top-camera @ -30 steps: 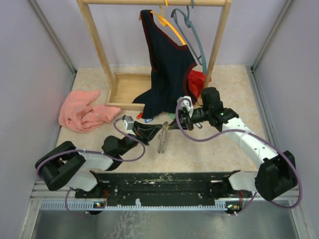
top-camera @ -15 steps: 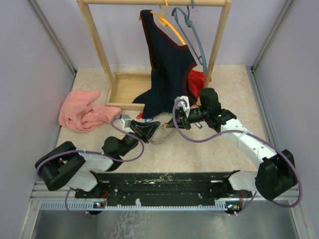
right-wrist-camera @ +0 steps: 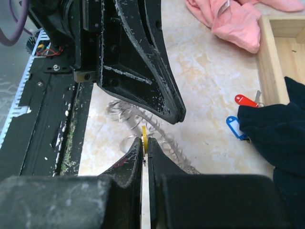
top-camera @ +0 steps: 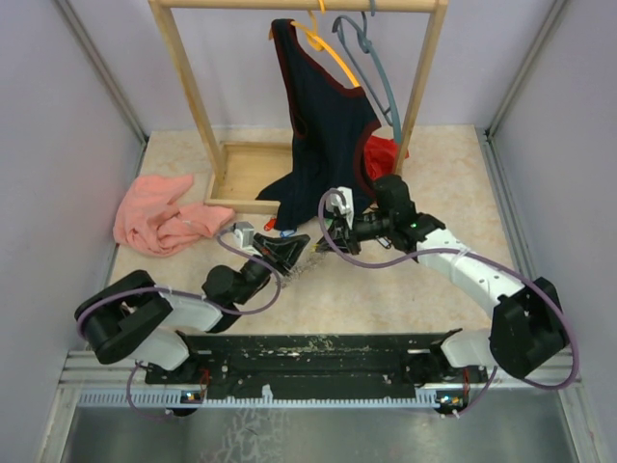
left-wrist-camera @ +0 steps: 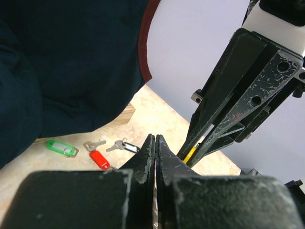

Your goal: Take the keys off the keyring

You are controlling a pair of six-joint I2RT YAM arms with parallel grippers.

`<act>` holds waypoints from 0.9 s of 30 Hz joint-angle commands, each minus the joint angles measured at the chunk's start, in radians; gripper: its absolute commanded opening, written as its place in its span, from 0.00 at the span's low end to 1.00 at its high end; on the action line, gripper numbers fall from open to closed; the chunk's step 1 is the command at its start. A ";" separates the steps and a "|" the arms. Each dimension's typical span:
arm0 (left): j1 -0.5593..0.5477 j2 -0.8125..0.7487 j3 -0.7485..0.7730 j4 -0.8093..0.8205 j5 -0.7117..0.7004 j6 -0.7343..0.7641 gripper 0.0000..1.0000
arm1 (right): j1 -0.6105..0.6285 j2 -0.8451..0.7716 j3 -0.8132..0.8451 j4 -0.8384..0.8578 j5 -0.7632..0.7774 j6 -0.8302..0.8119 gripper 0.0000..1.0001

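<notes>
The keyring (right-wrist-camera: 164, 140), a dark coiled ring, hangs over the table between both grippers and shows as a grey streak (top-camera: 307, 266) from above. My left gripper (left-wrist-camera: 155, 138) is shut, with nothing in its jaws. My right gripper (right-wrist-camera: 145, 140) faces it, shut on a yellow key tag (right-wrist-camera: 144, 134) at the ring. That yellow tag (left-wrist-camera: 190, 152) also peeks out between the right fingers in the left wrist view. Loose keys lie on the table: a green tag (left-wrist-camera: 62, 147), a red tag (left-wrist-camera: 99, 160), a dark-tagged key (left-wrist-camera: 125, 145) and a blue tag (right-wrist-camera: 234, 126).
A wooden clothes rack (top-camera: 241, 174) stands behind, with a dark top (top-camera: 323, 135) and coloured hangers (top-camera: 371, 58) on it. A pink cloth (top-camera: 159, 217) lies at the left, a red cloth (top-camera: 384, 154) by the rack's right post. The dark top hangs close above the loose keys.
The right gripper has moved left, closer to the left gripper. The keyring has swung round and still hangs from the right gripper.
</notes>
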 commanded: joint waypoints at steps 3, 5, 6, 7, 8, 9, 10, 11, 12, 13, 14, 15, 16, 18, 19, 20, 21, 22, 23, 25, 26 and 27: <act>-0.008 0.026 0.001 0.266 -0.036 0.005 0.00 | -0.017 0.034 0.031 0.064 0.019 0.122 0.00; -0.008 0.021 -0.011 0.266 -0.034 0.031 0.00 | -0.048 0.027 0.025 0.075 -0.003 0.142 0.00; -0.007 0.020 -0.019 0.266 -0.037 0.039 0.00 | -0.061 0.023 0.023 0.080 -0.012 0.145 0.00; -0.007 0.018 -0.024 0.266 -0.039 0.055 0.00 | -0.071 0.019 0.020 0.086 -0.020 0.149 0.00; -0.006 0.017 -0.030 0.266 -0.042 0.074 0.00 | -0.077 0.015 0.019 0.087 -0.025 0.152 0.00; -0.006 0.013 -0.036 0.266 -0.047 0.082 0.00 | -0.080 0.013 0.020 0.087 -0.025 0.151 0.00; -0.005 0.011 -0.041 0.266 -0.044 0.098 0.00 | -0.082 0.012 0.022 0.086 -0.020 0.150 0.00; -0.005 0.011 -0.046 0.266 -0.037 0.130 0.00 | -0.082 0.013 0.022 0.083 -0.016 0.149 0.00; -0.004 0.011 -0.054 0.266 -0.032 0.151 0.00 | -0.085 0.015 0.026 0.072 -0.017 0.141 0.00; 0.000 0.010 -0.066 0.266 -0.026 0.161 0.00 | -0.088 0.018 0.031 0.047 -0.023 0.120 0.00; 0.006 0.008 -0.078 0.266 -0.011 0.169 0.02 | -0.093 0.021 0.043 0.012 -0.031 0.086 0.00; 0.012 0.005 -0.092 0.266 0.001 0.175 0.07 | -0.096 0.027 0.058 -0.042 -0.035 0.010 0.00; 0.017 -0.002 -0.111 0.266 0.003 0.175 0.13 | -0.097 0.036 0.079 -0.116 -0.036 -0.073 0.00; 0.035 -0.021 -0.151 0.265 0.035 0.172 0.23 | -0.102 0.064 0.138 -0.293 0.010 -0.237 0.00; 0.047 -0.035 -0.169 0.257 0.060 0.177 0.27 | -0.109 0.079 0.161 -0.342 0.051 -0.274 0.00; 0.058 -0.053 -0.184 0.227 0.080 0.175 0.32 | -0.115 0.100 0.176 -0.377 0.095 -0.301 0.00; 0.070 -0.079 -0.190 0.165 0.105 0.171 0.36 | -0.119 0.116 0.190 -0.415 0.146 -0.335 0.00; 0.089 -0.112 -0.182 0.065 0.134 0.165 0.39 | -0.124 0.132 0.204 -0.449 0.201 -0.368 0.00; 0.106 -0.150 -0.162 -0.058 0.158 0.150 0.41 | -0.129 0.147 0.211 -0.468 0.253 -0.377 0.00; 0.130 -0.235 -0.088 -0.370 0.182 0.150 0.48 | -0.145 0.167 0.215 -0.475 0.361 -0.383 0.00; 0.136 -0.266 -0.048 -0.514 0.177 0.167 0.52 | -0.153 0.173 0.213 -0.472 0.402 -0.387 0.00; 0.139 -0.294 -0.021 -0.613 0.165 0.186 0.56 | -0.157 0.176 0.206 -0.464 0.448 -0.388 0.00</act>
